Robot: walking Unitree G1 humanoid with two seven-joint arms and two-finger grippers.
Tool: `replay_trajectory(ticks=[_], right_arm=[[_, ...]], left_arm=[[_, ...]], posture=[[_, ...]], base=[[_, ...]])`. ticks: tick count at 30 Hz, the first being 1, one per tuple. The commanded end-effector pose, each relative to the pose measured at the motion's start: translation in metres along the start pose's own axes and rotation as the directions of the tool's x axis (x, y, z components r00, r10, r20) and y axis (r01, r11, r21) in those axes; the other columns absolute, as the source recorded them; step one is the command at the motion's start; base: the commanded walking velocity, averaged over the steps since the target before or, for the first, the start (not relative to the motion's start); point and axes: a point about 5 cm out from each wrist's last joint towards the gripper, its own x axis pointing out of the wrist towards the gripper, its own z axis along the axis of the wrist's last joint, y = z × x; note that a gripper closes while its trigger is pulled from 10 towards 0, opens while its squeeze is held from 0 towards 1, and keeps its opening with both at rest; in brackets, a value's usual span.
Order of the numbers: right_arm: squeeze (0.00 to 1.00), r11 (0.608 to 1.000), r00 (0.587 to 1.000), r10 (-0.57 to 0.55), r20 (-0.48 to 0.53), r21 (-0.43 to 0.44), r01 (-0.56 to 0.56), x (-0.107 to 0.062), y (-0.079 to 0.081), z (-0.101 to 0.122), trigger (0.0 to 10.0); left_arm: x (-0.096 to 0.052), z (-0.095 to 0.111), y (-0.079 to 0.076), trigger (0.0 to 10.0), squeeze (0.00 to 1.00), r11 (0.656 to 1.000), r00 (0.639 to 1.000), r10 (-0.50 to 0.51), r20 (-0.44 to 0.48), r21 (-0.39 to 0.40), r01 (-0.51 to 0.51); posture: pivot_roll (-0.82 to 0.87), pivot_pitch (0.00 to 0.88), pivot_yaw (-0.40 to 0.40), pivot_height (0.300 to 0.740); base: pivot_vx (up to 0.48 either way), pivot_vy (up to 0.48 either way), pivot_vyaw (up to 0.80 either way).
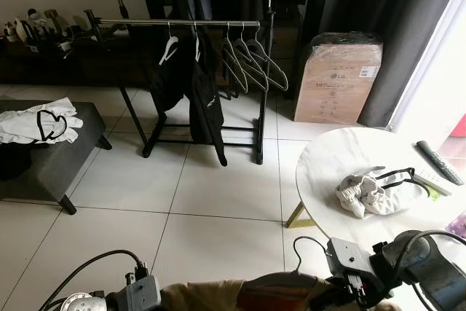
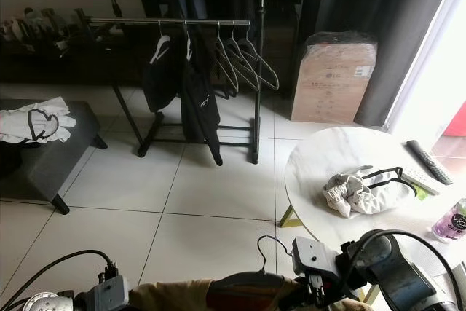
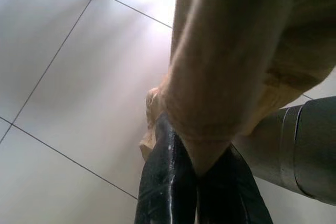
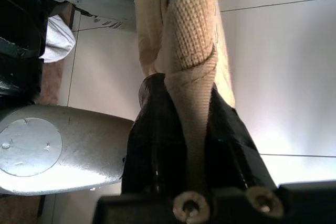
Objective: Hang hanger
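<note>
The tan garment on its hanger (image 2: 251, 282) sits low before me, its cloth pinched by both my grippers: the left gripper (image 3: 197, 182) closed on a fold, the right gripper (image 4: 189, 145) closed on the ribbed collar. The rail (image 1: 182, 23), with its empty hangers (image 1: 251, 63), stands well ahead. I judge I must walk closer, keep the hook upright, then lift it over the rail. The box (image 1: 337, 81) beyond my right gripper reads "LG".

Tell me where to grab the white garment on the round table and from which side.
Pinch the white garment at its bunched, gathered end nearest the table edge, coming from above. That end mounds up in thick folds, while the far end lies flat with black trim.
</note>
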Motion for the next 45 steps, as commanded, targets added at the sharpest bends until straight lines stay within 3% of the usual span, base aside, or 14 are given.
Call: replay_trajectory(ticks=[1, 7, 13, 20, 25, 26, 27, 28, 29, 36, 39, 40, 41, 45], right_arm=[[0.0, 1.0, 1.0, -0.001, 0.029, -0.027, 0.002, 0.0, 0.0, 0.006, 0.0], [0.0, 0.996, 0.995, -0.071, -0.068, 0.053, 0.074, -0.001, -0.004, -0.021, 0.0], [0.0, 0.984, 0.988, -0.14, -0.072, 0.098, 0.146, -0.001, -0.007, -0.032, 0.0], [0.0, 0.979, 0.984, -0.135, -0.117, 0.135, 0.15, -0.002, -0.004, -0.047, 0.0], [0.0, 0.98, 0.987, -0.132, -0.09, 0.135, 0.143, -0.001, -0.004, -0.045, 0.0], [0.0, 0.984, 0.99, -0.125, -0.072, 0.121, 0.133, 0.001, -0.005, -0.039, 0.0], [0.0, 0.985, 0.99, -0.124, -0.069, 0.115, 0.131, 0.001, -0.005, -0.038, 0.0], [0.0, 0.985, 0.99, -0.123, -0.069, 0.11, 0.13, 0.002, -0.005, -0.037, 0.0], [0.0, 0.988, 0.99, -0.117, -0.077, 0.089, 0.124, 0.003, -0.006, -0.034, 0.0], [0.0, 0.965, 0.969, -0.249, -0.008, 0.086, 0.248, 0.011, -0.021, -0.024, 0.0], [0.0, 0.894, 0.907, -0.413, 0.077, 0.222, 0.388, 0.023, -0.036, -0.012, 0.0], [0.0, 0.881, 0.896, -0.433, 0.094, 0.253, 0.4, 0.026, -0.037, -0.01, 0.0], [0.0, 0.855, 0.874, -0.472, 0.116, 0.302, 0.422, 0.031, -0.04, -0.006, 0.0], [0.0, 0.811, 0.842, -0.521, 0.136, 0.385, 0.44, 0.036, -0.043, -0.004, 0.0]], left_arm=[[-0.006, 0.001, 0.003, 0.0, 0.0, 1.0, 1.0, 0.025, 0.014, 0.002, -0.025], [-0.033, 0.002, 0.034, 0.0, 0.0, 0.971, 0.971, 0.234, 0.052, -0.058, -0.231], [-0.056, -0.001, 0.049, 0.0, 0.0, 0.946, 0.946, 0.32, 0.053, -0.077, -0.316], [-0.085, -0.003, 0.076, 0.0, 0.0, 0.849, 0.852, 0.52, 0.057, -0.139, -0.509], [-0.076, -0.003, 0.068, 0.0, 0.0, 0.892, 0.895, 0.442, 0.051, -0.13, -0.433], [-0.062, 0.001, 0.055, 2.9, 0.0, 0.931, 0.933, 0.355, 0.063, -0.108, -0.348], [-0.058, 0.002, 0.051, 4.2, 0.0, 0.94, 0.94, 0.334, 0.07, -0.102, -0.326], [-0.056, 0.004, 0.049, 8.1, 0.0, 0.944, 0.943, 0.323, 0.076, -0.102, -0.315], [-0.047, 0.014, 0.045, 10.0, 0.0, 0.953, 0.949, 0.291, 0.119, -0.124, -0.276], [-0.033, 0.055, 0.04, 10.0, 0.0, 0.965, 0.93, 0.244, 0.273, -0.164, -0.205], [-0.026, 0.076, 0.033, 10.0, 0.0, 0.973, 0.917, 0.23, 0.325, -0.103, -0.207], [-0.024, 0.081, 0.032, 10.0, 0.32, 0.971, 0.91, 0.238, 0.34, -0.108, -0.213], [-0.023, 0.088, 0.032, 10.0, 1.0, 0.967, 0.894, 0.254, 0.368, -0.126, -0.222], [-0.022, 0.094, 0.032, 10.0, 1.0, 0.958, 0.877, 0.286, 0.386, -0.15, -0.246]], posture=[[-0.08, 0.071, 0.012, 0.74], [-0.08, 0.076, 0.011, 0.74], [-0.08, 0.082, 0.011, 0.74], [-0.07, 0.084, 0.01, 0.74], [-0.07, 0.084, 0.011, 0.74], [-0.08, 0.085, 0.011, 0.74], [-0.08, 0.084, 0.01, 0.74], [-0.08, 0.084, 0.01, 0.74], [-0.08, 0.085, 0.009, 0.74], [-0.08, 0.085, 0.008, 0.74], [-0.08, 0.085, 0.011, 0.74], [-0.08, 0.084, 0.011, 0.74], [-0.08, 0.084, 0.012, 0.74], [-0.08, 0.087, 0.014, 0.74]], base=[[0.0, 0.0, 0.0], [0.0, 0.0, 0.0], [0.0, 0.0, 0.0], [0.0, 0.0, 0.0], [0.0, 0.0, 0.0], [0.0, 0.0, 0.0], [0.0, 0.0, 0.0], [0.0, 0.0, 0.0], [0.0, 0.0, 0.0], [0.0, 0.0, 0.0], [0.0, 0.0, 0.0], [0.0, 0.0, 0.0], [0.0, 0.0, 0.0], [0.0, 0.0, 0.0]])
